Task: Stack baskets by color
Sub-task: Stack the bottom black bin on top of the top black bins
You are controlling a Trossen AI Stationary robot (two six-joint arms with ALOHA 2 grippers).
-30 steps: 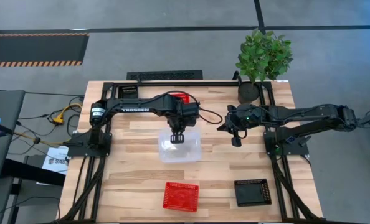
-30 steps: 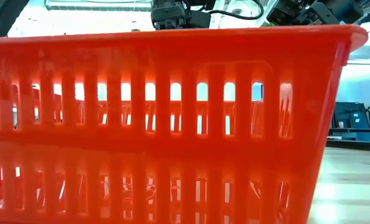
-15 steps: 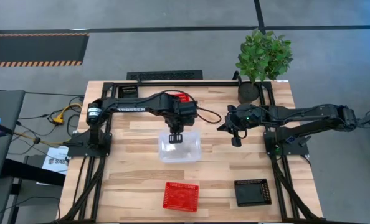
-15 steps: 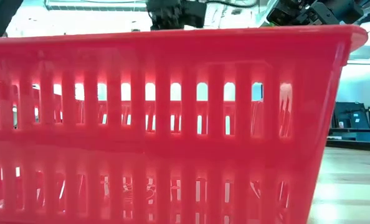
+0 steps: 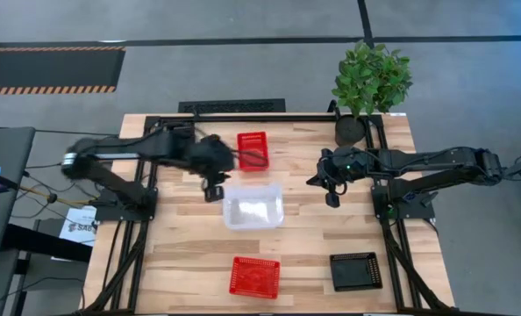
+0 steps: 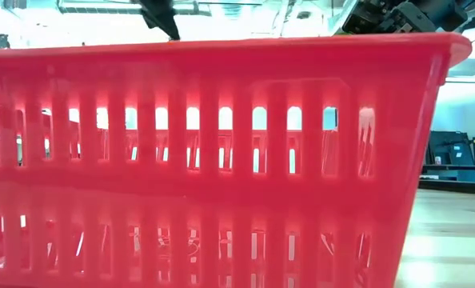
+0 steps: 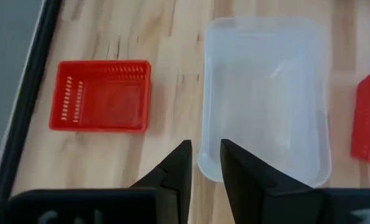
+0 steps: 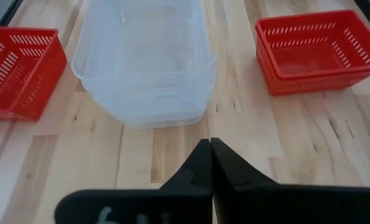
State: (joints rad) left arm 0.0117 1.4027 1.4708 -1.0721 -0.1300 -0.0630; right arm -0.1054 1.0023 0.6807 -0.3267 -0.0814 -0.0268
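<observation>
Left gripper (image 5: 211,190), blurred, hangs narrowly parted, empty, beside the clear stack (image 5: 253,204); right gripper (image 5: 331,198) hovers closed, apparently empty.

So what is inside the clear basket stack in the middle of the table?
The clear basket stack shows nested clear rims and no other object inside. How many baskets are nested cannot be counted reliably.

No words, labels or numbers can be read anywhere; the lettering on the left arm is too blurred.
</observation>
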